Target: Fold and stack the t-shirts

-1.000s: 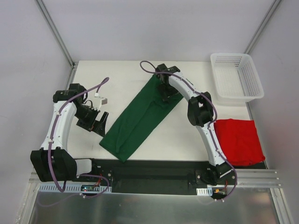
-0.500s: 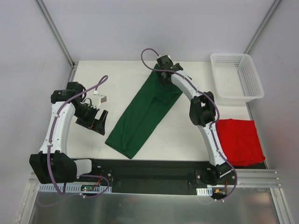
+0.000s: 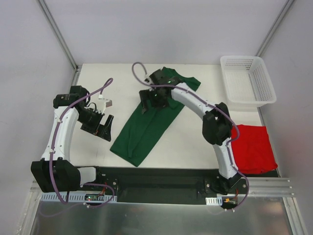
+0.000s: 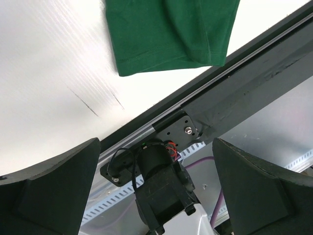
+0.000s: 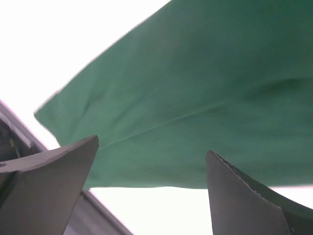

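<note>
Right claw (image 5: 151,147) wide open, empty, over green t-shirt (image 3: 142,129) | I should pinch every layer at its 7 o'clock end.

One camera looks down on the green shirt (image 3: 142,132) from high behind me. My left wrist camera sees its near end, and my right wrist camera sees its middle from very close.
</note>
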